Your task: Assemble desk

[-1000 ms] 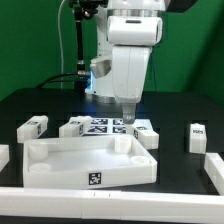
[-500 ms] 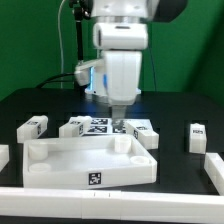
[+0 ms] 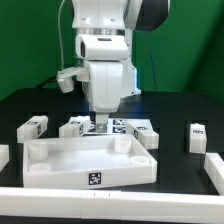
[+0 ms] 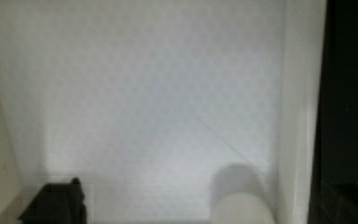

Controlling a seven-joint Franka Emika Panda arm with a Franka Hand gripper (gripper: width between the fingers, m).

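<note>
The white desk tabletop (image 3: 70,162) lies in the middle of the black table, rim up, with a marker tag on its front wall. My gripper (image 3: 98,122) hangs just above its far rim, slightly right of centre, in front of the marker board (image 3: 112,126). In the wrist view the tabletop's white inner surface (image 4: 158,100) fills the picture and a rounded corner socket (image 4: 243,195) shows. My gripper (image 4: 202,208) is open and empty, and one dark finger (image 4: 60,200) shows well off to the side. White legs lie at the exterior view's left (image 3: 33,126) and right (image 3: 197,136).
Two more tagged white parts lie by the marker board's ends (image 3: 74,127) (image 3: 146,130). White bars stand at the front left (image 3: 4,156), the front right (image 3: 213,170) and along the front edge (image 3: 100,206). A cable hangs behind the arm.
My gripper has moved towards the exterior view's left along the tabletop's far rim, from near the right corner to slightly right of centre. The parts have not moved.
</note>
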